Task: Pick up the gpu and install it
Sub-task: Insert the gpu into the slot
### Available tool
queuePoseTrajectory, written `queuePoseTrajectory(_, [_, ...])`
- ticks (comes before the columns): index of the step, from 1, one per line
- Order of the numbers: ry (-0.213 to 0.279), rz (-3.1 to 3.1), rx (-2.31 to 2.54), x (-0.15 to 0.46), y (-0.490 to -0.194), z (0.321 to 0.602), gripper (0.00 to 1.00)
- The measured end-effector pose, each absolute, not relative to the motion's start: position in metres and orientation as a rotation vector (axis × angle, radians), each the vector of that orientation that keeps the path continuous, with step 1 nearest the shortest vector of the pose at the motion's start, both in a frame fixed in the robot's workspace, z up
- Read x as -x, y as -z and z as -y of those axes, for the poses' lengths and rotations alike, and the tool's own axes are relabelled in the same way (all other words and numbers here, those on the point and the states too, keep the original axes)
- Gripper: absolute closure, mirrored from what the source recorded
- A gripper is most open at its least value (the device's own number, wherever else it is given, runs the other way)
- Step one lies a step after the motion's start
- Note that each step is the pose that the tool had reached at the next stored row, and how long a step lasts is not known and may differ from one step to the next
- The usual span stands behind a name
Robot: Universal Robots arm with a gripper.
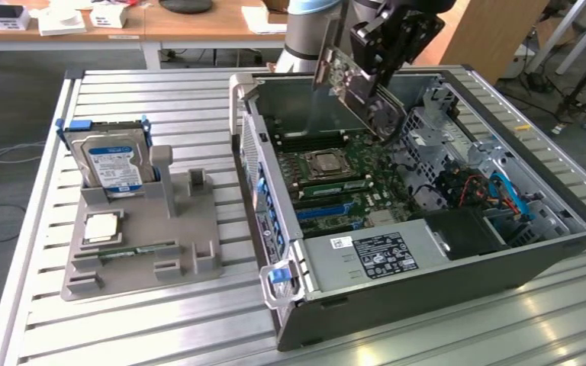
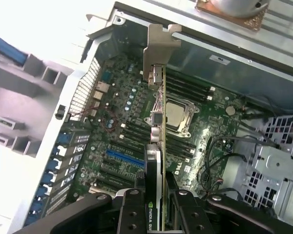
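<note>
Clearly, the gpu [image 1: 366, 103] is off the table and in the air, held over the open computer case [image 1: 426, 293]. In the exterior view it hangs tilted. Its silver end bracket [image 1: 323, 65] is at the higher end, and its dark cooler end dips towards the motherboard [image 1: 359, 179]. I cannot tell from here whether that low corner touches anything.

The gripper [image 1: 377, 76] has its two black fingers pressed against the card's flat faces, pinching it between them. The wrist view makes this grip plain. One finger [image 2: 132, 214] lies on each side of the gpu [image 2: 159, 141], which is seen edge-on. A label with white lettering on the cooler sits between the fingers.

That view also looks along the card to the bracket [image 2: 158, 46] at the far end, which points towards the case's plain long side wall. Beneath the card lie the CPU socket [image 2: 176, 114], the rows of memory slots and a blue expansion slot [image 2: 122, 157].

The exterior view adds the surroundings. The power supply [image 1: 375, 255], with its label, is at the near end of the case. A grey parts holder [image 1: 186, 229] stands on the slatted metal table [image 1: 150, 328] to the exterior view's left of the case. The holder carries an upright blue-labelled hard drive [image 1: 115, 164], a processor chip [image 1: 103, 227] and a RAM stick [image 1: 135, 249] lying flat.
</note>
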State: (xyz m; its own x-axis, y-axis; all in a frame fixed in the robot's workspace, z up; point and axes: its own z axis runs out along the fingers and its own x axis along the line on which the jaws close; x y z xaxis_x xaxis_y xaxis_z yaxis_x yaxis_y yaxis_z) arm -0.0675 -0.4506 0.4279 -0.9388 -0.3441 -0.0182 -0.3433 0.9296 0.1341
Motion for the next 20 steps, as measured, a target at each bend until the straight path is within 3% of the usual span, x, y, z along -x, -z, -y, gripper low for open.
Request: queuePoseTrajectory(20, [0.206,2.908,-1.088,0.0675,-0.4261,0.4507,0.73])
